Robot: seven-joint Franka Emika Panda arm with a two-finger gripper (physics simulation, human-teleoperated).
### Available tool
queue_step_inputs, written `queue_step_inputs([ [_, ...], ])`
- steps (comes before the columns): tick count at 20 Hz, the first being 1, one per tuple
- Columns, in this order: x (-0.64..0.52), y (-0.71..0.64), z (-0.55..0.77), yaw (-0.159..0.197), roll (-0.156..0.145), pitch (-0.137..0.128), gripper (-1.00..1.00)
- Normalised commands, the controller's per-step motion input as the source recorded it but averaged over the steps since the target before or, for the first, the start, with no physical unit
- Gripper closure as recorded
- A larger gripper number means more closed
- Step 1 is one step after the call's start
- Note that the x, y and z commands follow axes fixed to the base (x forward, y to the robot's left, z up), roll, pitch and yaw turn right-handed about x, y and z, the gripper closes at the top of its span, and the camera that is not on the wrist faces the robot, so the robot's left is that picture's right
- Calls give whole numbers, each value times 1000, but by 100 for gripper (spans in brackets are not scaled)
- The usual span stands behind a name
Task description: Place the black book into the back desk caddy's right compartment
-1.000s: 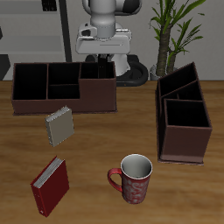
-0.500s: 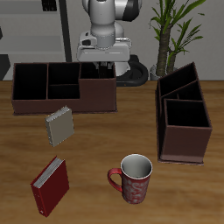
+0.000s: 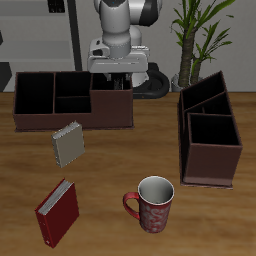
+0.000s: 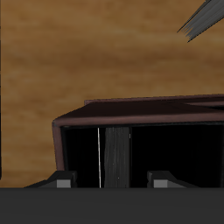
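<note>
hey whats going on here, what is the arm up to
The arm's claw hangs over the back desk caddy, above its right compartment. In the wrist view the black book stands upright between the fingers, down in that dark compartment, white page edge showing. The claw is open and not gripping it. A red book, a pale grey book and a mug lie untouched on the table.

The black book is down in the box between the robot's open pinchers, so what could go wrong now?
1. The black book stands upright between the open fingers inside the back desk caddy; they might snag it when rising.
2. Standing loose in the right compartment, it might tip and lean crooked.
</note>
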Motion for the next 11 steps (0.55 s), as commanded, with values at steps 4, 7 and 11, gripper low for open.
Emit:
queue_step_inputs([
  [4, 32, -25, 15, 1, 0, 11, -100],
  [7, 10, -76, 169, 3, -10, -19, -100],
  [11, 116, -130, 175, -11, -17, -10, -100],
])
